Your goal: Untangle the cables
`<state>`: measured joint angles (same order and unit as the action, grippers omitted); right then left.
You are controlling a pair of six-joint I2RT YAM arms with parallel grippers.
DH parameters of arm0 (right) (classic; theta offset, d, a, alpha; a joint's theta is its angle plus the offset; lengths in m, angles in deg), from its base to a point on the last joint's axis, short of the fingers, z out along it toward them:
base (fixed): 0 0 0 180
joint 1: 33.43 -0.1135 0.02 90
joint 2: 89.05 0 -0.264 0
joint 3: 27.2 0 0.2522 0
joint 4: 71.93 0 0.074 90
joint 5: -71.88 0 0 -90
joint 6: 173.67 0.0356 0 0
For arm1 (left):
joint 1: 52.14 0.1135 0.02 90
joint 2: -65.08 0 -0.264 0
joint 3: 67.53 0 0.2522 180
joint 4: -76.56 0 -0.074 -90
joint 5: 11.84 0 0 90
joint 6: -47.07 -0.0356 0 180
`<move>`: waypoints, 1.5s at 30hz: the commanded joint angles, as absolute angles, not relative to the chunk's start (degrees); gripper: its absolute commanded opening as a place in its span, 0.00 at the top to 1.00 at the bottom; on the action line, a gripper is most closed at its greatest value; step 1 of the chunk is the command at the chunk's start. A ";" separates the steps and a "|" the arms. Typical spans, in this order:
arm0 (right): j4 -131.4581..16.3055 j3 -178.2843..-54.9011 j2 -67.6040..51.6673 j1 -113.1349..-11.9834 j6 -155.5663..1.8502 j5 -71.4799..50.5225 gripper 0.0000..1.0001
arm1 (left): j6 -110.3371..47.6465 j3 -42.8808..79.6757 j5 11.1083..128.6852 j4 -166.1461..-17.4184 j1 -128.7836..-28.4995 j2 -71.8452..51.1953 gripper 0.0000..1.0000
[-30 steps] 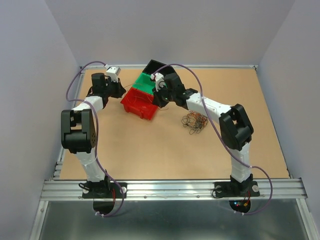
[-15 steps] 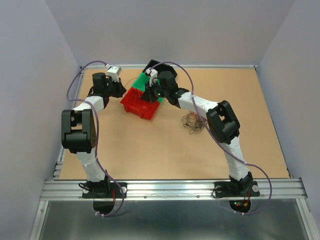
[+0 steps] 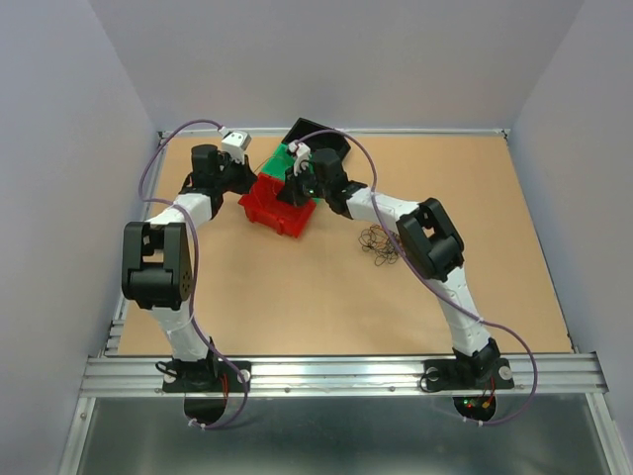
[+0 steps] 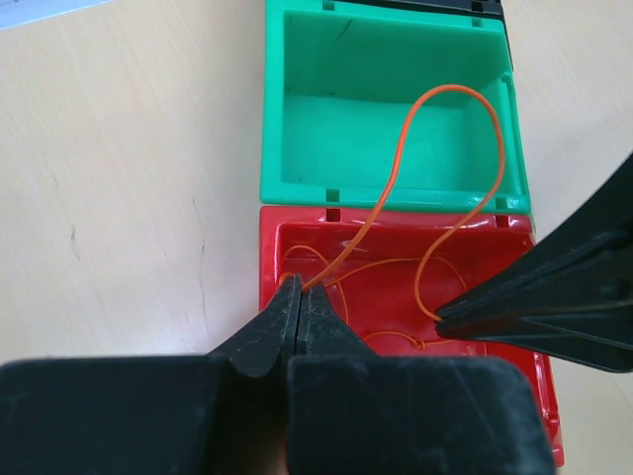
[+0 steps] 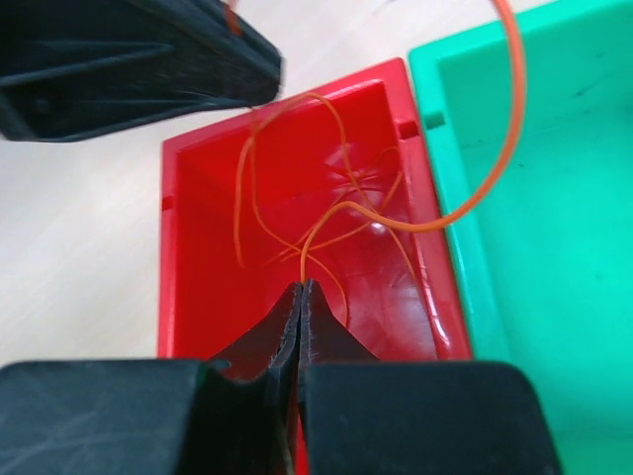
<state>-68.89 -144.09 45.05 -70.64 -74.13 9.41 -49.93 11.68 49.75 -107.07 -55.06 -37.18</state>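
A single red-orange cable [image 4: 394, 178] arcs over the green bin [image 4: 297, 148] and hangs between my two grippers. My left gripper [image 4: 302, 290] is shut on one end of it above the far left corner of the red bin [image 4: 495, 386]. My right gripper [image 5: 302, 287] is shut on the other part of it over the same red bin [image 5: 198, 247]. More thin orange strands lie inside the red bin. The rest of the cables [image 3: 384, 243], a small dark curly bundle, lies on the table beside the right arm. In the top view the left gripper [image 3: 251, 184] and the right gripper [image 3: 293, 192] are close together.
Red bin [image 3: 274, 206], green bin [image 3: 288, 160] and black bin [image 3: 318, 137] stand in a diagonal row at the back middle of the brown table. Grey walls close in both sides and the back. Purple arm cables loop above both arms.
The right arm has swung left, bringing its gripper from the right edge of the red bin to further over it. The left gripper has shifted slightly toward the red bin.
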 commanded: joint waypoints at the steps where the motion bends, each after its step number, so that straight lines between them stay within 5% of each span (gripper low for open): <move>1: -71.36 -143.97 44.90 -71.14 -73.48 5.44 1.00 | -51.71 10.92 50.91 -109.89 -55.74 -32.65 1.00; 6: -68.81 -142.65 44.19 -71.49 -74.18 2.10 0.98 | -52.86 10.21 52.84 -109.98 -57.15 -32.13 1.00; 11: -68.98 -140.28 40.95 -71.49 -74.88 0.51 0.74 | -53.73 9.69 53.99 -109.89 -57.94 -31.86 1.00; 30: -80.32 -124.63 25.47 -71.49 -73.65 -5.54 0.44 | -57.16 9.25 58.12 -108.05 -60.23 -31.95 1.00; 45: -78.39 -136.57 34.87 -70.96 -75.41 -0.28 0.43 | -59.45 8.81 58.56 -106.99 -61.28 -31.34 1.00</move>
<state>-76.98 -131.13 33.03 -71.02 -73.94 -2.18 -58.04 9.58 58.91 -106.43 -60.83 -35.43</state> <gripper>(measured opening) 0.577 0.033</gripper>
